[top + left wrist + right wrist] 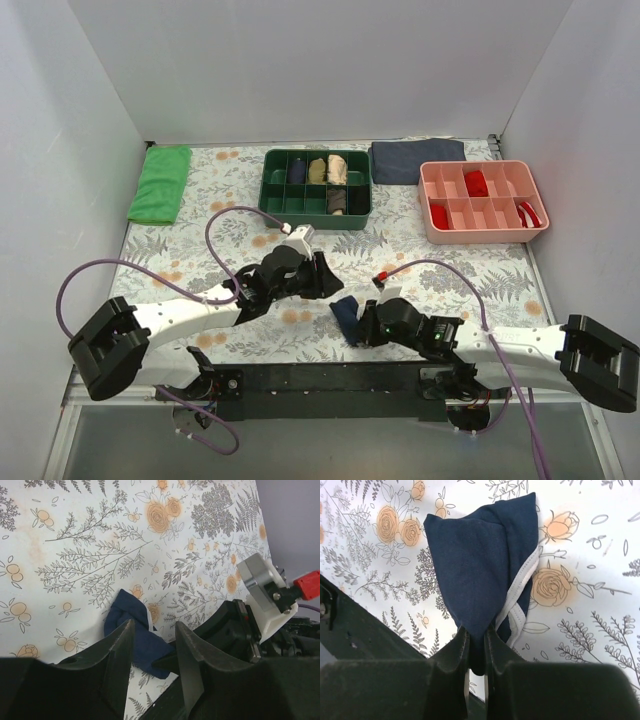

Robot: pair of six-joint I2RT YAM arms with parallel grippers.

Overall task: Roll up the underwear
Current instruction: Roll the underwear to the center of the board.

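The underwear is navy blue with white piping and lies bunched on the floral cloth near the table's front middle. In the right wrist view it is folded, white piping along its right side. My right gripper is shut on its near end and also shows in the top view. My left gripper is open and empty, just left of and behind the underwear. In the left wrist view the underwear shows between and beyond my left fingers, with the right gripper on it.
A green divided bin with rolled garments stands at the back middle. A pink divided bin with red items is back right. A dark grey-blue folded cloth lies behind it. A green cloth is back left.
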